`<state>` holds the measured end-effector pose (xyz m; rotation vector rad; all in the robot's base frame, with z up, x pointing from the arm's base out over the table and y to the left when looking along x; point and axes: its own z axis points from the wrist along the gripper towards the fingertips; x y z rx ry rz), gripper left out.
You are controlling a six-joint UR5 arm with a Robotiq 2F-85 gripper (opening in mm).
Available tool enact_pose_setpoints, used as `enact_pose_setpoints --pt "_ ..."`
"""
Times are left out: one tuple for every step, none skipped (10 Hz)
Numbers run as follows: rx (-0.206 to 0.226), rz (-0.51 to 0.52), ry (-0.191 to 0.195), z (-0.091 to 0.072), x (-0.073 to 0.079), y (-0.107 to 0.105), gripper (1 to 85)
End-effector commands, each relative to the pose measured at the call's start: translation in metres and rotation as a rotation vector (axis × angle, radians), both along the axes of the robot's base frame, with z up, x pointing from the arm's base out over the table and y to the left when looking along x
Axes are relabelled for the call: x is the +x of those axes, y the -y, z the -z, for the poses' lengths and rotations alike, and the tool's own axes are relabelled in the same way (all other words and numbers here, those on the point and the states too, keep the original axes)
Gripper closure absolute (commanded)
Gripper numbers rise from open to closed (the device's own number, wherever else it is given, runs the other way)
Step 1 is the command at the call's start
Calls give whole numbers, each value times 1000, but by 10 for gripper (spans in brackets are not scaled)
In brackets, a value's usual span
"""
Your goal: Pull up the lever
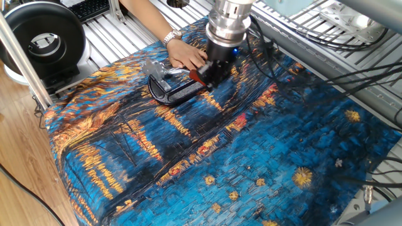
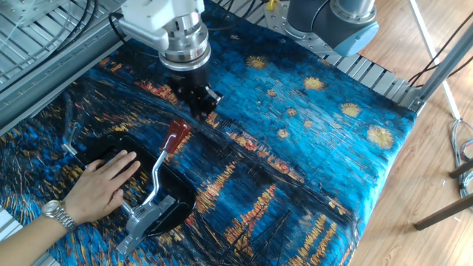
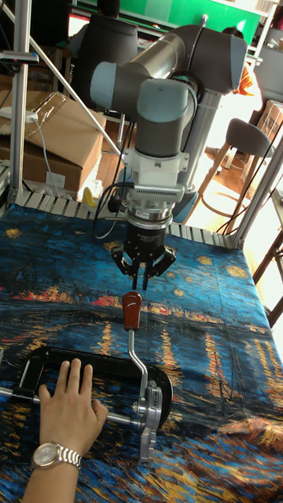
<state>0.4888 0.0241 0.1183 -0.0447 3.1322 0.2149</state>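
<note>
The lever [image 2: 157,174] is a thin curved silver arm with a red tip [image 2: 176,135], hinged to a silver bracket [image 2: 144,218] on the black clamp frame [image 3: 86,361]. It slants upward, and its red tip [image 3: 132,309] stands clear of the cloth. My gripper [image 3: 145,280] hangs just above and behind the tip, with a small gap between them. Its fingers are slightly open, with nothing between them. In the other fixed view the gripper [image 2: 203,103] is up and right of the tip. In one fixed view the gripper [image 1: 213,72] is right beside the red tip [image 1: 198,75].
A person's hand [image 2: 103,185] with a wristwatch presses the clamp frame flat on the blue and orange painted cloth [image 2: 295,170]. Cables [image 1: 301,50] trail behind the arm. A black round device [image 1: 41,41] sits at the table's far corner.
</note>
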Motion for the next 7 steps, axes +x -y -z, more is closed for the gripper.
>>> enact_pose_setpoints --pt "-59 36 -121 5 -30 15 670" --pt "-67 40 -61 14 -14 18 690" --pt "-61 36 7 22 3 18 697" --pt "-49 42 35 30 10 15 750" --pt "-38 43 49 38 12 12 753" --pt "-29 39 82 44 19 11 753" --pt "-15 37 116 51 25 10 753"
